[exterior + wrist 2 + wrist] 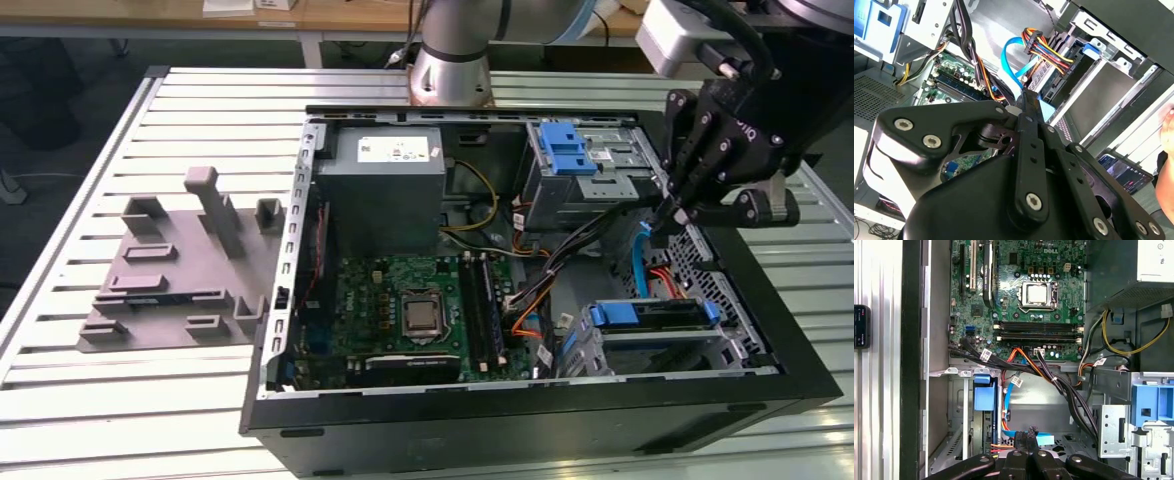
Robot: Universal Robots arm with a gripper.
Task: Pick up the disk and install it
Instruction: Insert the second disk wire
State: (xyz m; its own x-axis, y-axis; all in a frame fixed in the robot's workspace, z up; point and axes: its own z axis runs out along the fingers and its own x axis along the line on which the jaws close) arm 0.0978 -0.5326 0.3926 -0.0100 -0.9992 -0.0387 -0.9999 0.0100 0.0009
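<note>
Disk sits in the lower drive cage at the front corner of the open computer case, toward the exterior view's right, its dark body standing on edge with the blue carrier frame and pull tab facing the motherboard; in the first wrist view the same blue tab shows at the mouth of that cage, with orange and black cabling running just beside it. Claw hangs over the case interior between the upper drive bay with its blue latch and the disk's cage, apart from the disk and holding nothing; its fingertips appear drawn together in the first wrist view, with a light blue data cable passing close under them. Judged from this, the disk lies in a cage and not on the bench, and the cable plugs hang loose near it, so connection cannot be confirmed. A grey fixture block rests on the bench outside the case, well apart from the work
</note>
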